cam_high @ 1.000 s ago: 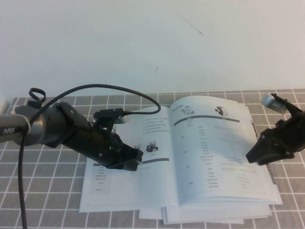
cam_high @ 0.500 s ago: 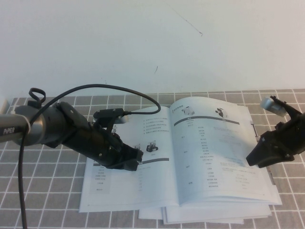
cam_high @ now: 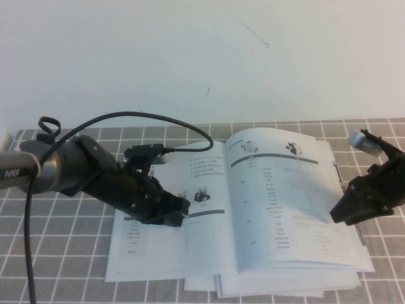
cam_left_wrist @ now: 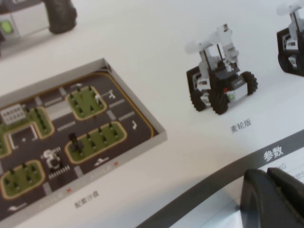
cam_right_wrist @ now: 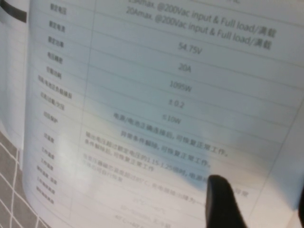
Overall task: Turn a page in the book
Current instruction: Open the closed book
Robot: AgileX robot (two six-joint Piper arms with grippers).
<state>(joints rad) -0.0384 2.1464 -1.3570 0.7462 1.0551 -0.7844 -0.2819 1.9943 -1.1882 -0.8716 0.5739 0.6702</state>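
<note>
The book (cam_high: 212, 250) lies open on the grey tiled mat. Its right page (cam_high: 291, 190) is white with a dark-headed table and a small robot picture near the top. My left gripper (cam_high: 183, 212) is shut and rests its tips on the left page; in the left wrist view (cam_left_wrist: 270, 178) the two fingers touch each other just below a dark banner, near a picture of a wheeled robot (cam_left_wrist: 218, 80). My right gripper (cam_high: 336, 215) is open at the outer edge of the right page; in the right wrist view (cam_right_wrist: 259, 199) one finger (cam_right_wrist: 221, 199) lies over the table text (cam_right_wrist: 142, 95).
Plain white booklets (cam_high: 285, 288) stick out under the book at the front. The grey tiled mat (cam_high: 63, 253) runs to both sides. A black cable (cam_high: 126, 117) arcs over the left arm. A white wall stands behind.
My right gripper has slid a little to the right and towards the front, along the right page's outer edge. The left arm and the book have not moved.
</note>
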